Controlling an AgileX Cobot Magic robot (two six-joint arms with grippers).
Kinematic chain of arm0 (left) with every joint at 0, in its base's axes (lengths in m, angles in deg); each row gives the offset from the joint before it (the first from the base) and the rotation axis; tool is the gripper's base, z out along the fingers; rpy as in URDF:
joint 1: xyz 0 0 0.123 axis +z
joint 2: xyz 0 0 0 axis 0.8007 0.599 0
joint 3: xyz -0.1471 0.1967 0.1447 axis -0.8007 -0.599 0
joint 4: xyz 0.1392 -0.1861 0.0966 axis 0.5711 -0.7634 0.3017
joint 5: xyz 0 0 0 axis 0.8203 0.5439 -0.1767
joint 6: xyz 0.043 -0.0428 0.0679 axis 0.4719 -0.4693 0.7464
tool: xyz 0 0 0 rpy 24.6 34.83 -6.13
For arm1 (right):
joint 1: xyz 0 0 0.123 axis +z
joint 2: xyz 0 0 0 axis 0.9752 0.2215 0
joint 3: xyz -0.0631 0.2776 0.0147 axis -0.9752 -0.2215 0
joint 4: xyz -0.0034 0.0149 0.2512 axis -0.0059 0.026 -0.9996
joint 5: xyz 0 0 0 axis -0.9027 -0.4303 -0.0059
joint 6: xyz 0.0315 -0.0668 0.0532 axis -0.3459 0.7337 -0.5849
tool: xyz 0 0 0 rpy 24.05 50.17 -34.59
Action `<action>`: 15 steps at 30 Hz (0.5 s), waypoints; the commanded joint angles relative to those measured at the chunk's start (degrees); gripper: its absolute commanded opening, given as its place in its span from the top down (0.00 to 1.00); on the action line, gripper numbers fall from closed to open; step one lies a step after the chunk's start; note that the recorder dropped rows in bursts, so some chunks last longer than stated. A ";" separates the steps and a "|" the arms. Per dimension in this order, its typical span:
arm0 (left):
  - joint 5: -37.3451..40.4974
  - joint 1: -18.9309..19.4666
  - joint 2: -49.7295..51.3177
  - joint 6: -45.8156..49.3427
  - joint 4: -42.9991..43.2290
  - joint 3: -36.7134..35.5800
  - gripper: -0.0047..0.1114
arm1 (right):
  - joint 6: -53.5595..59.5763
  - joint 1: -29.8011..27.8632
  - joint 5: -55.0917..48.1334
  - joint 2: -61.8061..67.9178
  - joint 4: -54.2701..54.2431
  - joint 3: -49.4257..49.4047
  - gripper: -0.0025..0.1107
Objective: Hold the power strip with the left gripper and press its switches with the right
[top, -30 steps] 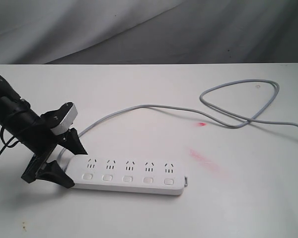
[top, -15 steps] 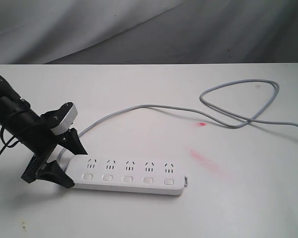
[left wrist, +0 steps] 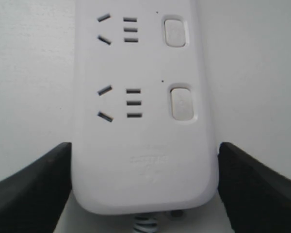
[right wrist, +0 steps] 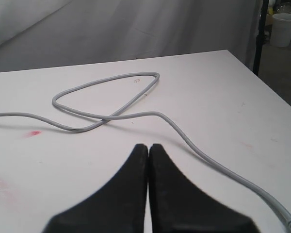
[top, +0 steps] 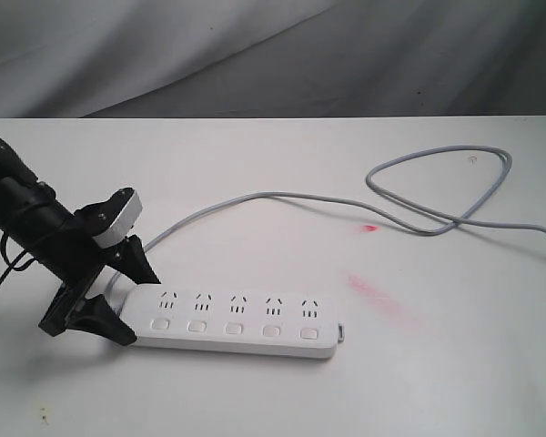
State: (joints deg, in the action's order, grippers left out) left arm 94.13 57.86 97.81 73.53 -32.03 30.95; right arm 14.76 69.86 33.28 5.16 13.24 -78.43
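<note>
desk [top: 437, 382]: white, carries everything | power strip [top: 232, 319]: lies flat, sockets up, left of centre in the exterior view | cord [top: 282, 195]: grey, loops off to the far right | left gripper [top: 135, 305]: jaws pinch the strip's cord end from both long sides | right gripper [right wrist: 149, 148]: jaws pressed together, above the desk near the cord loop | switches [top: 235, 327]: five in a row along the near edge, untouched

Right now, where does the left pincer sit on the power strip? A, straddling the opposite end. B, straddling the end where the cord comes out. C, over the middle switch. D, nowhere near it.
B: the left pincer has a finger on each side of the power strip where its grey cord exits.
</note>
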 commanded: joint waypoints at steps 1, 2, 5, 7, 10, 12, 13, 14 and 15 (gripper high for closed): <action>3.04 -0.01 -0.22 0.16 0.20 0.03 0.49 | -0.04 -0.07 0.04 -0.33 -0.09 -0.21 0.98; 3.30 -0.01 -0.22 0.16 0.11 0.03 0.45 | -0.04 -0.07 0.04 -0.33 -0.09 -0.21 0.98; 2.78 -0.01 -0.22 0.16 0.34 0.03 0.09 | -0.04 -0.07 0.04 -0.33 -0.09 -0.21 0.98; 3.39 -0.01 -0.22 0.13 1.23 0.13 0.06 | -0.04 -0.07 0.04 -0.33 -0.09 -0.21 0.98; 3.52 -0.01 -3.42 0.13 1.75 0.13 0.06 | -0.04 -0.07 0.04 -0.33 -0.09 -0.21 0.98; 3.74 -0.01 -8.64 0.13 1.75 0.13 0.06 | -0.04 -0.07 0.04 -0.33 -0.09 -0.21 0.98; 3.74 -0.01 -11.78 0.13 1.32 0.13 0.06 | -0.04 -0.07 0.04 -0.33 -0.09 -0.21 0.98; 3.74 0.10 -15.27 0.01 1.13 0.13 0.06 | -0.04 -0.07 0.04 -0.33 -0.09 -0.21 0.98; 3.45 0.10 -19.03 -0.93 0.45 0.13 0.06 | -0.04 -0.07 0.04 -0.33 -0.09 -0.21 0.98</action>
State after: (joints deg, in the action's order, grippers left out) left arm 96.99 57.86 85.43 73.53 -30.20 30.95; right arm 14.76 69.86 33.28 5.16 13.24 -78.43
